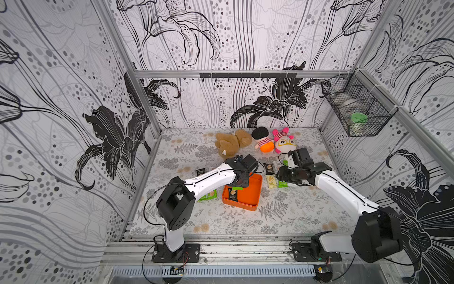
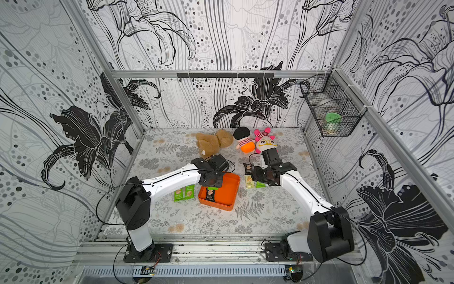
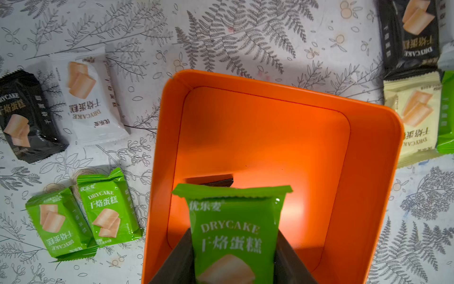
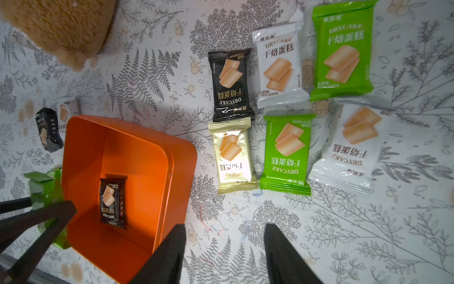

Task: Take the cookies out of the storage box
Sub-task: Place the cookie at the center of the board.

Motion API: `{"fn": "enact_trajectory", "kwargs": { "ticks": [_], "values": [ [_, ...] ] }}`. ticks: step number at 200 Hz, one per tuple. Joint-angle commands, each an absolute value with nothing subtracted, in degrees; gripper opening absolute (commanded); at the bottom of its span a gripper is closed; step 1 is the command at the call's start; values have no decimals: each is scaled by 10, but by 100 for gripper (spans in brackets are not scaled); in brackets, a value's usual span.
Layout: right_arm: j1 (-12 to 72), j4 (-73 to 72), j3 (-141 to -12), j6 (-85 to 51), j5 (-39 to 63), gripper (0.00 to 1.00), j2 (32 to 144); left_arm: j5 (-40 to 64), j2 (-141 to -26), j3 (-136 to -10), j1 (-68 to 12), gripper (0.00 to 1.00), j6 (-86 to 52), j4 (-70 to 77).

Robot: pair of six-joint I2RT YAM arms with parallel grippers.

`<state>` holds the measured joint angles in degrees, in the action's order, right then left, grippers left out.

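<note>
Left jaws clamp a green packet just above the orange box; right jaws hang half open, empty. Next, carry it out to the table; a black packet waits beneath.

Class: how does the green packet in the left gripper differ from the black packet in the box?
Wrapper: the green packet bright green, the black packet black. The green packet is pinched in the left gripper over the orange storage box; the black packet lies loose on its floor. Both picture tan biscuits.
</note>
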<state>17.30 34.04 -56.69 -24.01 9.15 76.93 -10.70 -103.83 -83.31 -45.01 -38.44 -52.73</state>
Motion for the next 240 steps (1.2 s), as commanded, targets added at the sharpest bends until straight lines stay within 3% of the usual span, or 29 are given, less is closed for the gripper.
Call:
{"fn": "enact_trajectory", "kwargs": {
  "ticks": [1, 65, 138, 240],
  "values": [
    [170, 351, -580, -243, 83, 57, 758, -108, -996, -817, -412, 45, -367, -527],
    [170, 353, -605, -268, 70, 57, 765, -105, -911, -742, -222, 45, -278, -520],
    [169, 346, -620, -294, 69, 57, 792, -74, -898, -681, -2, 45, -181, -472],
    [170, 350, -633, -318, 62, 57, 809, -78, -1024, -687, 48, 45, -190, -375]
  ]
}}
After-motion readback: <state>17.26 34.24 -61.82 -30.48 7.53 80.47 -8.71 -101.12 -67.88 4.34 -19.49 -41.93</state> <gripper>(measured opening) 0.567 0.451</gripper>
